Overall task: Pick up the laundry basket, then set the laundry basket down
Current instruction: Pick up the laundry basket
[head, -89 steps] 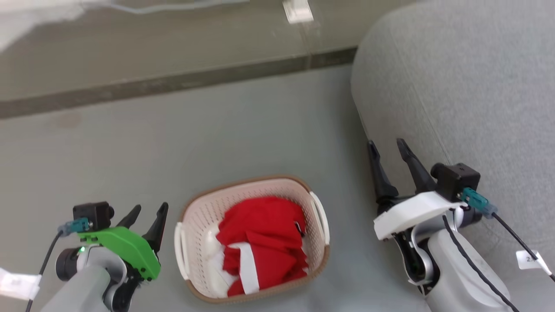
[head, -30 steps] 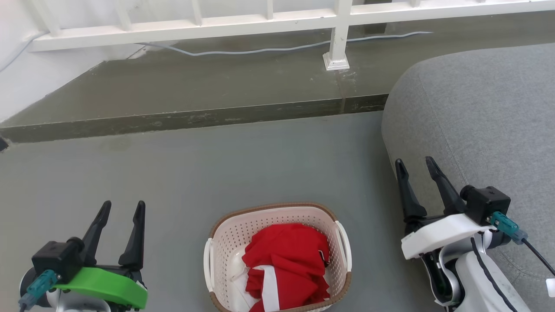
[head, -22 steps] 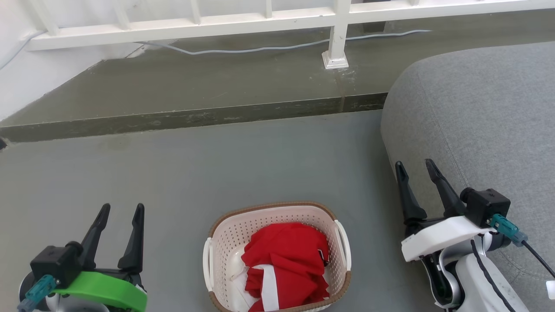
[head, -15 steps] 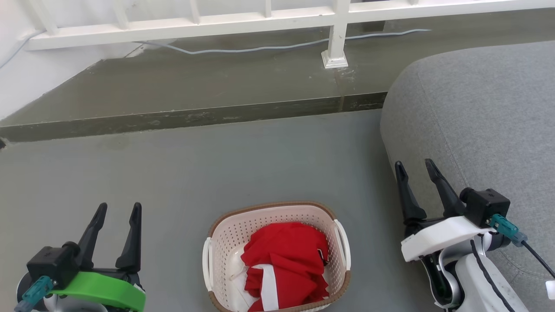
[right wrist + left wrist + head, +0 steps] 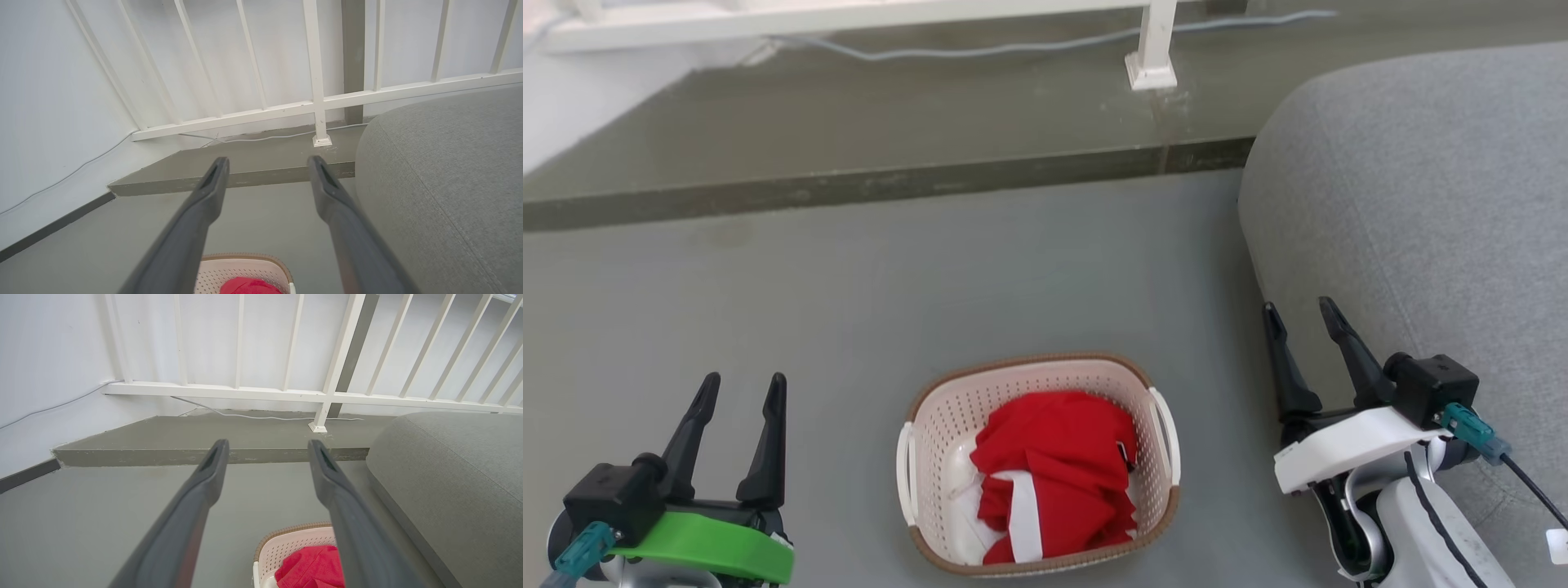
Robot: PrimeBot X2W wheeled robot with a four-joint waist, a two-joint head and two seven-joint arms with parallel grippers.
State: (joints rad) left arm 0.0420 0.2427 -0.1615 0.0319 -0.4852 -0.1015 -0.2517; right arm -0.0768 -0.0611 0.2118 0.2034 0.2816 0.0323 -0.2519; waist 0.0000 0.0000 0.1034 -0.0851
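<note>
The laundry basket point(image 5: 947, 416) stands on the grey floor at the bottom centre of the head view, cream with a brown rim and white loop handles at its left and right ends. Red and white clothing point(image 5: 1049, 474) lies bunched inside it. My left gripper point(image 5: 745, 382) hovers open to the basket's left, apart from it, holding nothing. To the right, my right gripper point(image 5: 1298, 314) is open and empty beside the sofa. The left wrist view catches the basket's point(image 5: 294, 543) far rim low between the fingers, and the basket point(image 5: 245, 267) also shows in the right wrist view.
A grey sofa point(image 5: 1421, 188) fills the right side, close to my right gripper. A raised concrete step point(image 5: 890, 184) runs across behind the floor, with a white railing post point(image 5: 1150, 49) and a cable on it. Open floor lies ahead of the basket.
The head camera has tilted down, so the railing has slid partly out of the top. Since three seconds ago the left gripper has moved up and the right has barely moved; they stay open.
</note>
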